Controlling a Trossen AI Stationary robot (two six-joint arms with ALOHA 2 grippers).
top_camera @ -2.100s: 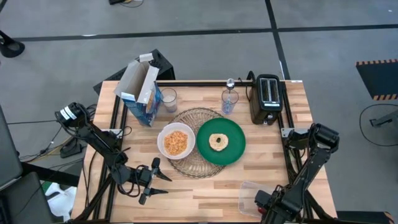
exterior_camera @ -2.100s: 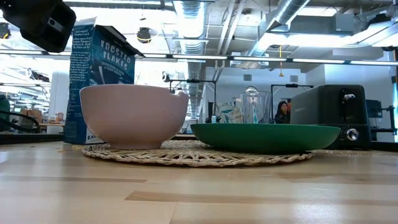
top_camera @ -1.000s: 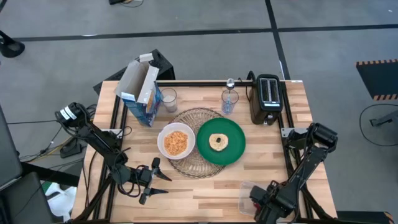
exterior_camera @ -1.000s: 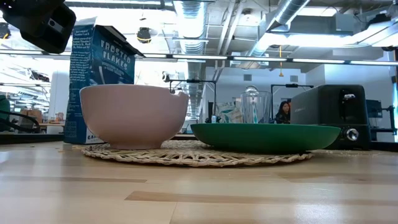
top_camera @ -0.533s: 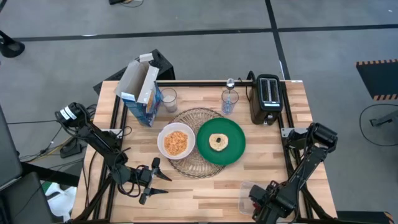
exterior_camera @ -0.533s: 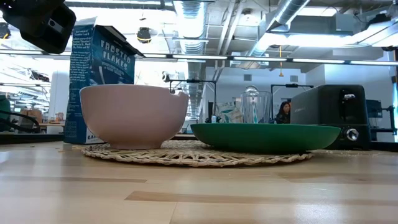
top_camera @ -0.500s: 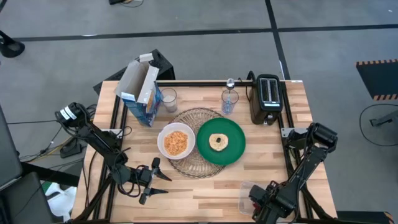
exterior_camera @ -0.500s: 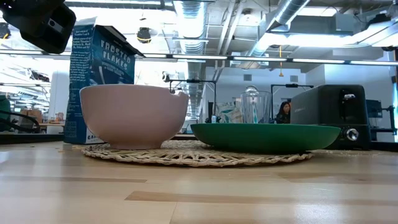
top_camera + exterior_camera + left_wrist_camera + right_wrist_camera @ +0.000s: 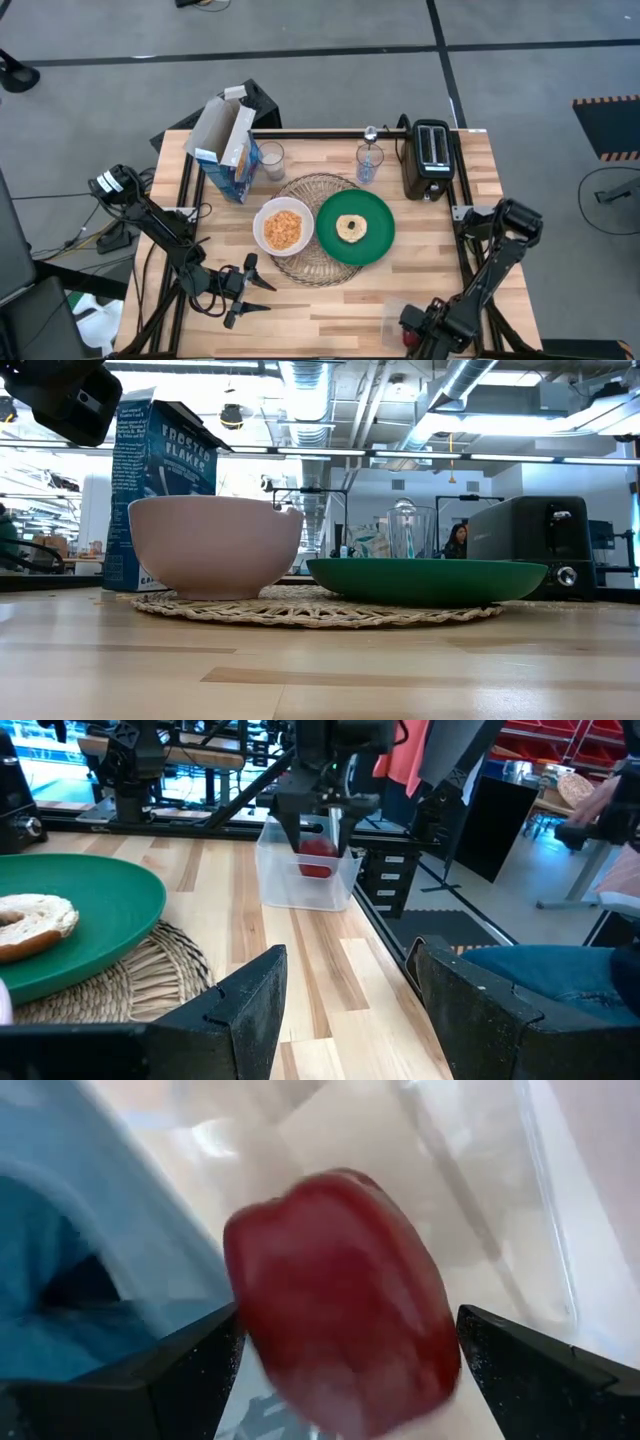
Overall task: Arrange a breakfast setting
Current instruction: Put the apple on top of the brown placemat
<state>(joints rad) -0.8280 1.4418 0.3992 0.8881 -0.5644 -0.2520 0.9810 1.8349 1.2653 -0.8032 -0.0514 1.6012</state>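
A white bowl (image 9: 283, 228) and a green plate (image 9: 375, 240) with a bagel (image 9: 351, 227) rest on the wicker mat (image 9: 318, 185). The cereal box (image 9: 225, 145) and two glasses (image 9: 271, 160) (image 9: 369, 163) stand behind them, with a spoon (image 9: 370, 133) in the right glass. My right gripper (image 9: 320, 838) reaches down into the clear tub (image 9: 300, 885) at the near right. It is open, with one finger on each side of the red apple (image 9: 340, 1340). I cannot tell whether they touch it. My left gripper (image 9: 262, 295) is open and empty at the near left.
A black toaster (image 9: 430, 158) stands at the far right corner. The tub (image 9: 392, 312) sits close to the table's near edge. Bare wood lies between the mat and the near edge. People show in the room beyond the table.
My right gripper has edged a little toward the table's left and down over the tub, covering more of it in the high view. My left arm and the setting on the mat have kept still.
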